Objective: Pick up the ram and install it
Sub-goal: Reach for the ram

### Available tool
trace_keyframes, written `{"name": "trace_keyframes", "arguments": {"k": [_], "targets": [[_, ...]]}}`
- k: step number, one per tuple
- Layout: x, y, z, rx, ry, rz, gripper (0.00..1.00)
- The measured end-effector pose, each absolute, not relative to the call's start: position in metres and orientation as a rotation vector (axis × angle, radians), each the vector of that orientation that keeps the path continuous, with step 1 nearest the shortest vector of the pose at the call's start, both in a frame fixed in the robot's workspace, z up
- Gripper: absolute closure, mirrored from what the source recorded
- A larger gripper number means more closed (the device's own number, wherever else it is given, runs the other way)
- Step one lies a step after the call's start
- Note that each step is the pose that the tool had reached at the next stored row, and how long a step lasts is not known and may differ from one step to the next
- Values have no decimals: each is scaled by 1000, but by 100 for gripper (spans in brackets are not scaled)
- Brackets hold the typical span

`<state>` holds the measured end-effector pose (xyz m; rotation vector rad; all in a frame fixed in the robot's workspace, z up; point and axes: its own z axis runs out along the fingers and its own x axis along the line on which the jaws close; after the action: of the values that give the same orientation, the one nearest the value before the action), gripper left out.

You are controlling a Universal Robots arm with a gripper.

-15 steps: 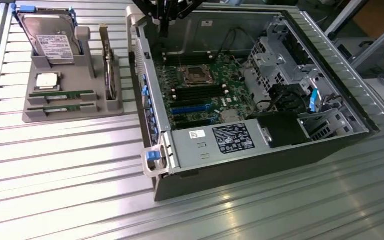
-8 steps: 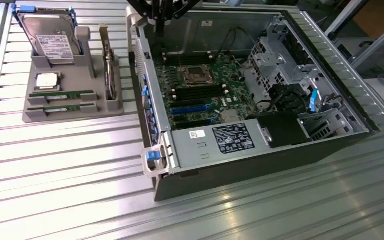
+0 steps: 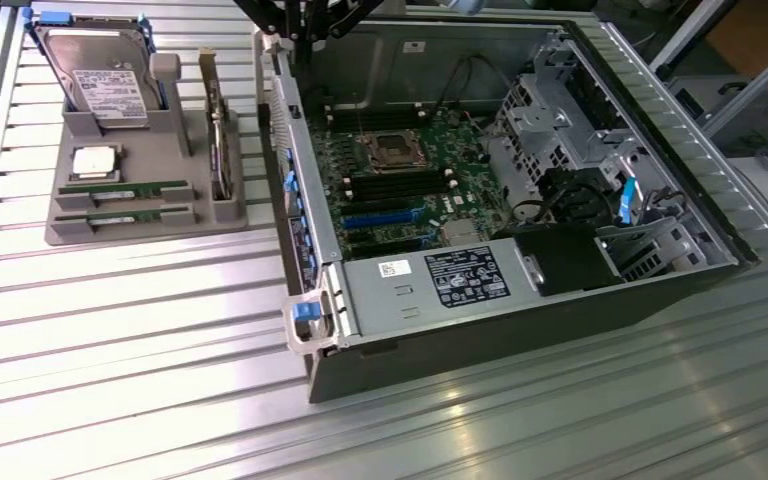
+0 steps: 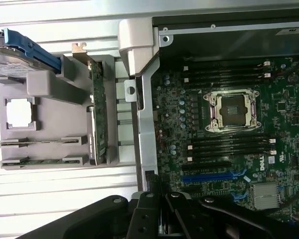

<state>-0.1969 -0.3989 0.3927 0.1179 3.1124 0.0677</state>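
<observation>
Looks like a robotics lab or test bench rather than an office: ribbed aluminium table (image 3: 117, 330), opened-up PC case (image 3: 531, 335) lying on its side, grey fixture tray (image 3: 131, 232) of loose parts (hard drive (image 3: 101, 75), processor chip (image 3: 95, 160)), aluminium frame profiles (image 3: 755, 97) behind.

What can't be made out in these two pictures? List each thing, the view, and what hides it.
- Ram sticks: exterior view, label print too small to read; lower edges sunk in the grey tray.
- Hard drive: wrist view, cut off by the picture's edge.
- Power supply label: exterior view, print too small to read.
- Case floor behind the drive cage: exterior view, hidden by the cage.
</observation>
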Motion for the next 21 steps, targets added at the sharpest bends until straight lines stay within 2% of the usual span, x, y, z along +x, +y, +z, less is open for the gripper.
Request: {"name": "trace_keyframes", "arguments": {"k": [21], "targets": [[-210, -399, 392, 118, 3112, 68, 86]]}}
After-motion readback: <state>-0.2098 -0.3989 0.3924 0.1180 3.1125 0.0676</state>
